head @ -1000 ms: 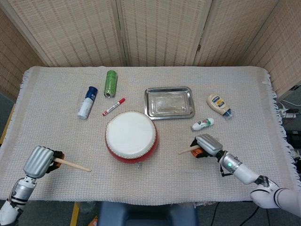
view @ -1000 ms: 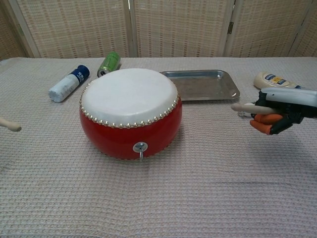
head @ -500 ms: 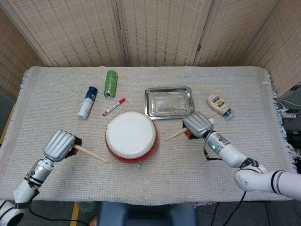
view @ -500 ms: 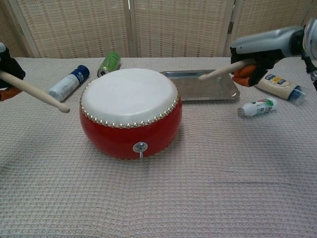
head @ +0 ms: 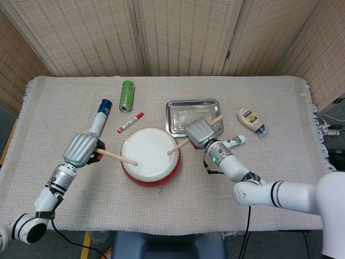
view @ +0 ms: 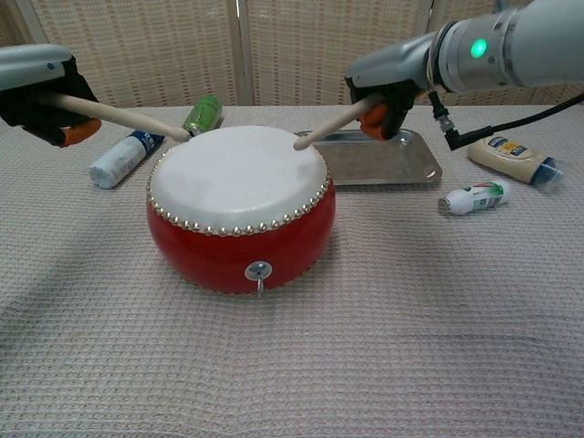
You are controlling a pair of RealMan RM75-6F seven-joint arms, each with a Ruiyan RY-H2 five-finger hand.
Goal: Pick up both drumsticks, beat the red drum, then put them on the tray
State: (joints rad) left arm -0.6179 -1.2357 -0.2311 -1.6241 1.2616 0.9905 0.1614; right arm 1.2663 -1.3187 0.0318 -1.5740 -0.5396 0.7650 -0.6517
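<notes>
The red drum (head: 150, 157) (view: 239, 206) with its white skin stands in the middle of the table. My left hand (head: 82, 150) (view: 36, 89) grips a wooden drumstick (head: 117, 156) (view: 123, 116) whose tip reaches over the drum's left rim. My right hand (head: 199, 133) (view: 388, 94) grips the other drumstick (head: 180, 146) (view: 327, 127), its tip raised above the right side of the skin. The steel tray (head: 194, 117) (view: 376, 156) lies behind the drum to the right, with nothing in it.
A blue-capped white bottle (head: 99, 117) (view: 124, 157), a green can (head: 126, 95) (view: 202, 116) and a red marker (head: 130, 122) lie at the back left. A mayonnaise bottle (head: 250, 120) (view: 509, 156) and a small green-capped bottle (head: 234, 141) (view: 472, 198) lie to the right of the tray.
Both hands have swung inward from the table's front corners toward the drum, raising the sticks until their tips are over the white skin.
</notes>
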